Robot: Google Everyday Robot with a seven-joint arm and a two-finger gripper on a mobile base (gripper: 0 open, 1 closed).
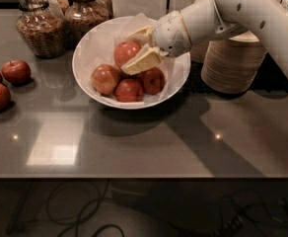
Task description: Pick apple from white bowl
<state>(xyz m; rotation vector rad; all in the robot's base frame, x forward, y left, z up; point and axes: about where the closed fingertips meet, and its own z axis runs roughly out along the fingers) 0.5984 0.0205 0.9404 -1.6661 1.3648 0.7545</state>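
Observation:
The white bowl (97,43), lined with crinkled white paper, stands at the middle back of the grey table. It holds several apples. The red-orange apple (125,52) is just above the rest of the pile. My gripper (129,52) reaches in from the right, with one cream finger (143,60) against the apple's lower right and the other (140,32) at its upper side. It is closed on the apple, which is now being lifted off the others in the bowl. Three more apples (129,89) lie below it.
Three dark red apples (16,71) lie on the table at the left edge. Two glass jars (35,28) stand behind the bowl at the left. A stack of beige paper bowls (233,65) stands right of the bowl, under my arm (242,9).

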